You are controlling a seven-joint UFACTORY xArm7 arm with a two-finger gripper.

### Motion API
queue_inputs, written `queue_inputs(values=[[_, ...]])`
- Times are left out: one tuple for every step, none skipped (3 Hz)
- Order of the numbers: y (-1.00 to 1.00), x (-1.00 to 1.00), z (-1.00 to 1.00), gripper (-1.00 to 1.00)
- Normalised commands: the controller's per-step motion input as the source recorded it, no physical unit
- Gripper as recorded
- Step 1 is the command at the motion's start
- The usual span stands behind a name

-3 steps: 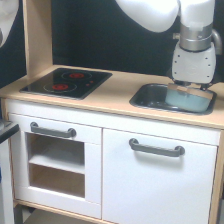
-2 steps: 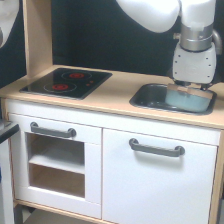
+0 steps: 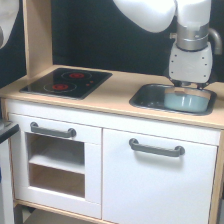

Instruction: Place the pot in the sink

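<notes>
The pot (image 3: 186, 101) sits inside the sink (image 3: 145, 97). The gripper (image 3: 188, 86) hangs right over the pot. Its fingers are hidden, so nobody can tell if it holds the pot.

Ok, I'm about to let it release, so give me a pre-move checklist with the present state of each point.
1. Small pale blue-grey pot inside the dark grey metal sink: ok.
2. Pot upright: ok, it appears so.
3. Pot resting on the basin floor: cannot tell.
4. Gripper open or shut: cannot tell, fingertips hidden behind the white wrist housing.
5. Black stovetop with red rings away from the arm: ok.
</notes>
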Motion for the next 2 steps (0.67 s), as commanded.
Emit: queue_inputs(values=[[0.11, 0.38, 0.55, 0.93], [0.11, 0.44, 0.54, 0.93]])
